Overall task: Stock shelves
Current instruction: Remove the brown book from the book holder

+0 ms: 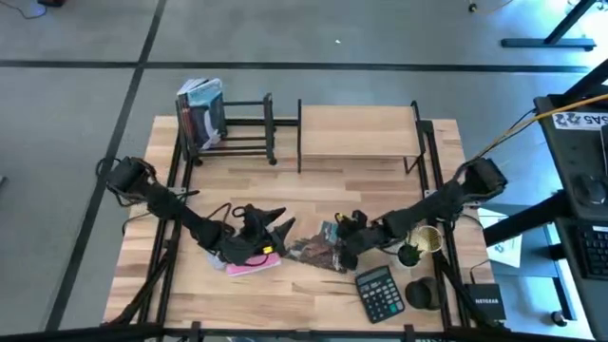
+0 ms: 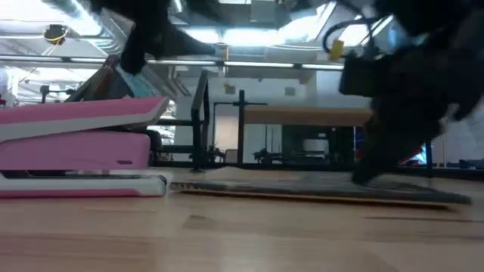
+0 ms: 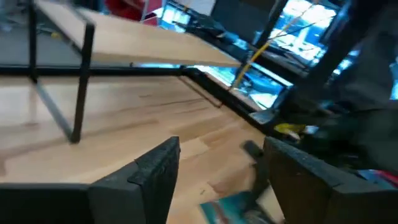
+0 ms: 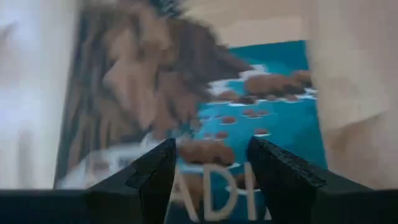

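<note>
A thin book (image 1: pixel 313 251) with a teal and brown cover (image 4: pixel 249 99) lies flat on the table's near middle. My right gripper (image 1: pixel 340 242) stands over its right part, pointing down, fingers open (image 4: pixel 211 155) close above the cover. My left gripper (image 1: pixel 279 228) is open (image 3: pixel 217 152) and hangs above the table just left of the book, over a pink stapler (image 1: pixel 249 262). The wood-board shelf (image 1: pixel 359 133) stands at the far middle, bare on top. The black bar rack (image 1: pixel 237 123) stands at the far left, with books (image 1: pixel 201 114) upright in its left end. My right gripper's fingertips (image 2: pixel 364 175) come down from above to the top of the book's cover (image 2: pixel 333 189). Whether they touch it, I cannot tell. The book lies flat on the table.
A calculator (image 1: pixel 380 293), a round black object (image 1: pixel 425 293) and a small box (image 1: pixel 484 302) lie at the near right. A cup (image 1: pixel 423 241) stands under my right arm. The pink stapler (image 2: pixel 76 143) sits near the table's front. Bare table shows between the book and the shelves.
</note>
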### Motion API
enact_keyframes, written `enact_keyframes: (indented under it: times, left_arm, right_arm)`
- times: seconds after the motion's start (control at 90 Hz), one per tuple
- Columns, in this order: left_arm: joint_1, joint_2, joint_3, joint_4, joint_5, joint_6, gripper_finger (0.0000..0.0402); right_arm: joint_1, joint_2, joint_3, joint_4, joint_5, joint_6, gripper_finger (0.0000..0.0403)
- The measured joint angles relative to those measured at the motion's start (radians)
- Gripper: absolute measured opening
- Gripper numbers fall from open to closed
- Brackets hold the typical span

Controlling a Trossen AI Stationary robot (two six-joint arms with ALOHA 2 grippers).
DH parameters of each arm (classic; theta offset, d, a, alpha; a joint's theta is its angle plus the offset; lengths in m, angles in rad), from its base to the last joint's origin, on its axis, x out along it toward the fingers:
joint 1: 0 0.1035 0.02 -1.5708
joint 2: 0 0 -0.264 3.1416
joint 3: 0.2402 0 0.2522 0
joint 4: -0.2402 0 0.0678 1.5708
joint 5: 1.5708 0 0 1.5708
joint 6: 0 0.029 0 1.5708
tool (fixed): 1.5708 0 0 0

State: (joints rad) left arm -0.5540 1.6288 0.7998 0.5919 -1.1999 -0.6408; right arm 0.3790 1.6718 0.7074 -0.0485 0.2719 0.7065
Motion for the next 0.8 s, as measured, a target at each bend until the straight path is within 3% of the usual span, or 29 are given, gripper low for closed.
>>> enact_keyframes:
  times: [0.289, 0.467, 0.6, 0.678, 0.8]
  left_arm:
    - [-0.08, -0.028, 0.0, -0.007, -0.046, 0.047, 0.0214]
    - [-0.119, -0.028, 0.0, -0.006, -0.117, 0.047, 0.0214]
    - [-0.134, -0.052, 0.0, 0.02, -0.241, 0.056, 0.0212]
    - [-0.124, -0.115, 0.002, 0.034, -0.306, 0.155, 0.0205]
    - [-0.084, -0.253, 0.034, 0.032, -0.371, 0.438, 0.0191]
  right_arm:
    - [-0.114, -0.013, -0.002, -0.077, 0.061, -0.035, 0.0195]
    - [-0.095, -0.066, -0.005, -0.095, 0.069, -0.034, 0.0195]
    - [-0.047, -0.136, 0.035, -0.084, 0.06, -0.041, 0.0195]
    - [-0.02, -0.153, 0.064, -0.077, 0.104, -0.088, 0.0195]
    - [-0.004, -0.158, 0.099, -0.074, 0.16, -0.164, 0.0195]
